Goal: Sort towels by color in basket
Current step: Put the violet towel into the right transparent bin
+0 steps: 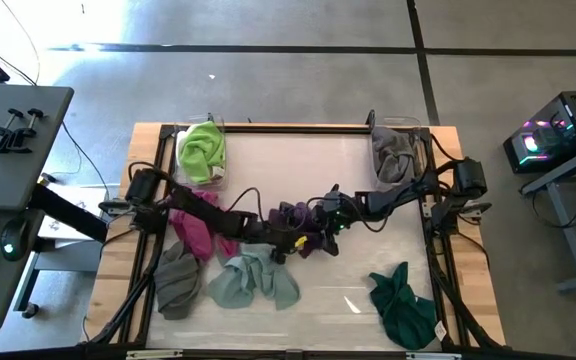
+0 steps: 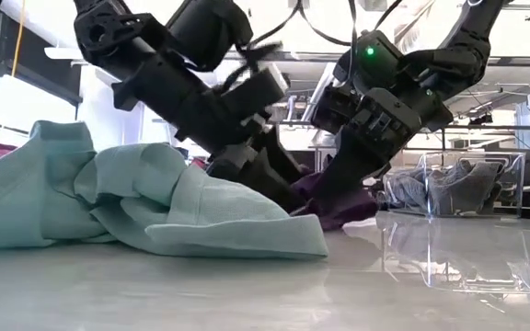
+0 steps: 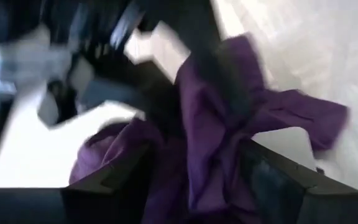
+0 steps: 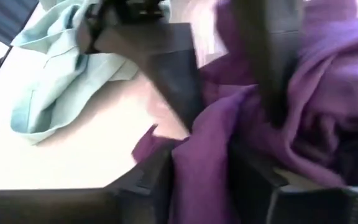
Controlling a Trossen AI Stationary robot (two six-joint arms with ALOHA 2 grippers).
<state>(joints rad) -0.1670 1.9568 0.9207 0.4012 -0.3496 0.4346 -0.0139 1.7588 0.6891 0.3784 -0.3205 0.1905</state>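
Two dark robot arms meet over the middle of a pale desk (image 1: 298, 160), both claws down on a crumpled purple towel (image 1: 293, 215) lying between them. The left claw (image 1: 286, 243) has purple cloth bunched between its fingers (image 3: 120, 177); the right claw (image 1: 325, 232) likewise has a fold of the same towel between its own, and both claws stand partly open. Just beside them a mint towel (image 1: 253, 280) sprawls near the desk's front edge, with a grey-brown towel (image 1: 178, 283) and a magenta towel (image 1: 196, 232) to the left and a dark green towel (image 1: 405, 305) at the front right. At the far corners, clear bins hold a lime green towel (image 1: 202, 152) and a grey towel (image 1: 395, 155).
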